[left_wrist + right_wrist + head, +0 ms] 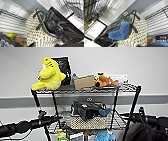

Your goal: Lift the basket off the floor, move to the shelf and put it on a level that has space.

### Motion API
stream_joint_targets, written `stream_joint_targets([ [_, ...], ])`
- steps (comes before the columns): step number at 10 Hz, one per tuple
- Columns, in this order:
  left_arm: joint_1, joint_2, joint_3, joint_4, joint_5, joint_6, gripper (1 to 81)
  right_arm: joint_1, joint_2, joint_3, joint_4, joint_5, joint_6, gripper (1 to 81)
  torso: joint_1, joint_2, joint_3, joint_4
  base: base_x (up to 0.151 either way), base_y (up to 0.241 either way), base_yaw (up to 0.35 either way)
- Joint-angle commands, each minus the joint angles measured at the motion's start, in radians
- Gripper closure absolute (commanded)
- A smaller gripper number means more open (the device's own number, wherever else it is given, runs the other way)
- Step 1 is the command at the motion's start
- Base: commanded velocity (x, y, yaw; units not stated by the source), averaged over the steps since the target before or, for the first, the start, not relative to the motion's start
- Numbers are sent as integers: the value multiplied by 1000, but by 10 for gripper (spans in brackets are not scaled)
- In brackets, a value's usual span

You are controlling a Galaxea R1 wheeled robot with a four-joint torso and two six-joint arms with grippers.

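Against a pale wall with a grey band, the black wire shelf carries the woven basket on its second-from-top level

Black bag-like stuff and a blue plush item fill the basket; its dark handles show in both wrist views. A yellow plush toy, a cardboard box and an orange plush sit on the top tier. Both dark arms flank the basket; whether either claw is open or closed cannot be told
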Motion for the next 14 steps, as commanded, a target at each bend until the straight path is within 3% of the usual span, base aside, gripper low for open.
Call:
stream_joint_targets([
  [1,57,-136,139,65,-110,15,10,-6,-105,120,12,13,1,10,0,0,0,0,0,0,0],
  [4,292,-165,152,131,-228,17,10,-168,-109,137,-6,19,0,10,-1,-1,0,0,0,0,0],
  [6,450,-157,148,171,-353,17,10,-271,-111,129,-27,21,0,10,-2,-1,1,0,0,0,0],
  [11,728,-59,36,267,-374,17,10,-470,-114,121,-31,32,-10,10,-3,-2,2,0,0,0,0],
  [14,828,11,-64,302,-386,18,10,-584,-85,89,-38,58,-13,10,-3,-3,3,0,0,0,0],
])
